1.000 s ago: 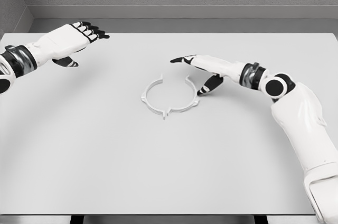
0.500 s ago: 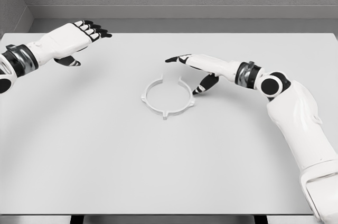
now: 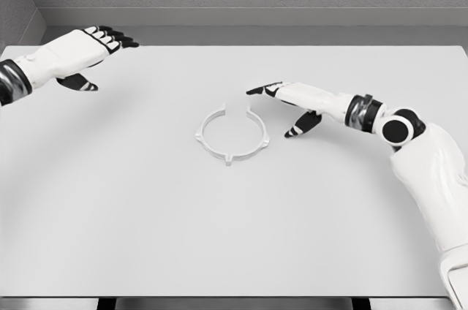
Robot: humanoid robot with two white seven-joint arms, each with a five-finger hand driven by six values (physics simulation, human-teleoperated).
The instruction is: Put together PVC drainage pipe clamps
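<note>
White clamp ring at table center. Right hand just right of it, fingers spread, not touching. Left hand upper left, fingers relaxed, empty.

Both arms wear smooth white shells. The right robot hand has a white back and fingers ending in black tips, with black pads on the underside. Behind it sits a dark wrist band with silver rings, then a round black joint cap. The left robot hand matches: white casing, black fingertips, dark banded wrist.
</note>
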